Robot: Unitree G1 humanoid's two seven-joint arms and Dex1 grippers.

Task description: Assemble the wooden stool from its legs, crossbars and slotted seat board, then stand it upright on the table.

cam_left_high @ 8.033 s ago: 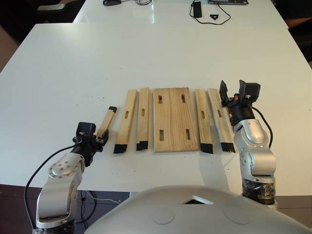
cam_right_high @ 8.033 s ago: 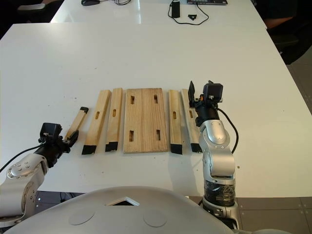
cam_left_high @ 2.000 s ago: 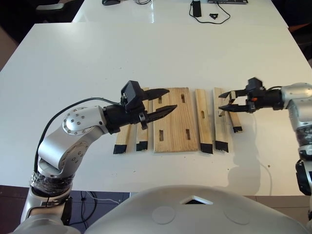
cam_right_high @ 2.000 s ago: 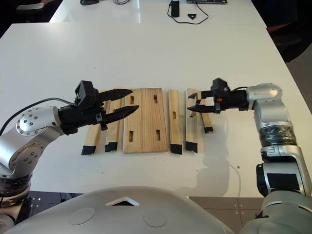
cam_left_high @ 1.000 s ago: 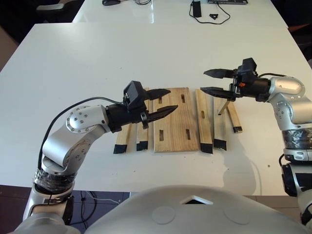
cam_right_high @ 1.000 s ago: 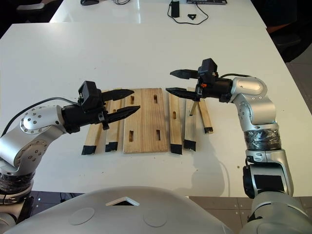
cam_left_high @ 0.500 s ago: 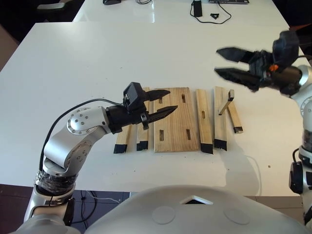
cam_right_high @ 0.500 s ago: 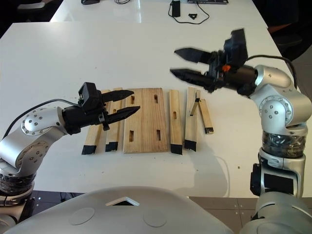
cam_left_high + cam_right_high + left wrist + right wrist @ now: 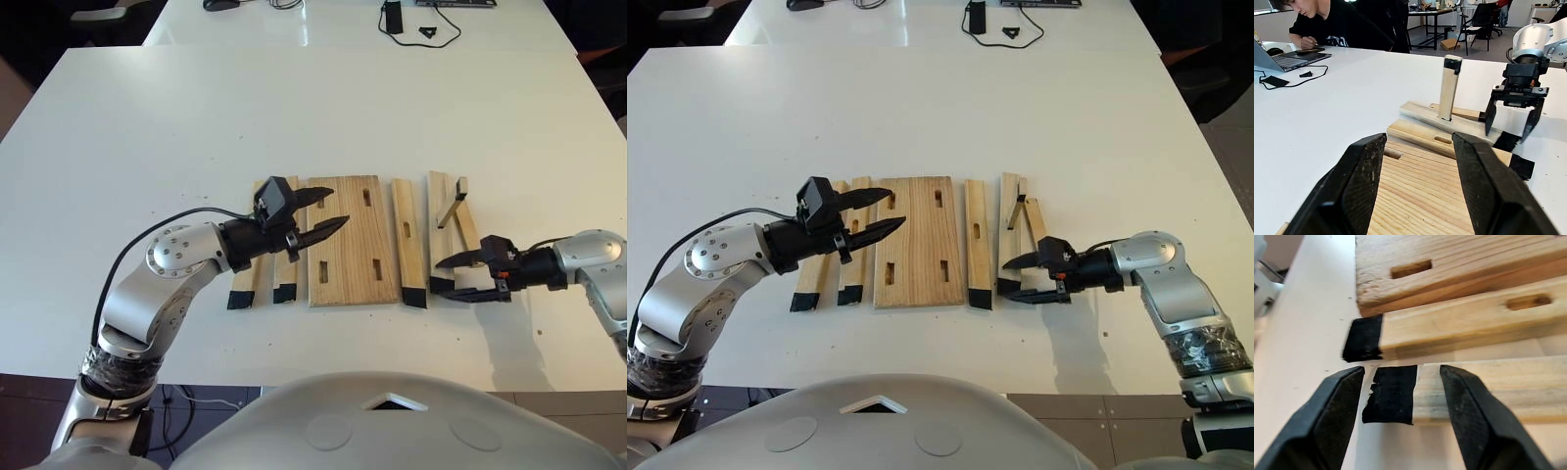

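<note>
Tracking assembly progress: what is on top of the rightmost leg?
A short crossbar stands tilted on the rightmost leg, its black-tipped end up. How its lower end seats in the leg is covered.

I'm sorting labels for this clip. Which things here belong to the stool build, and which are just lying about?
For the job:
seat board
left legs
right legs
upright crossbar, standing on the outer right leg
flat crossbar beside it

Lying about, on the far table:
mouse
black adapter with cable
laptop
</note>
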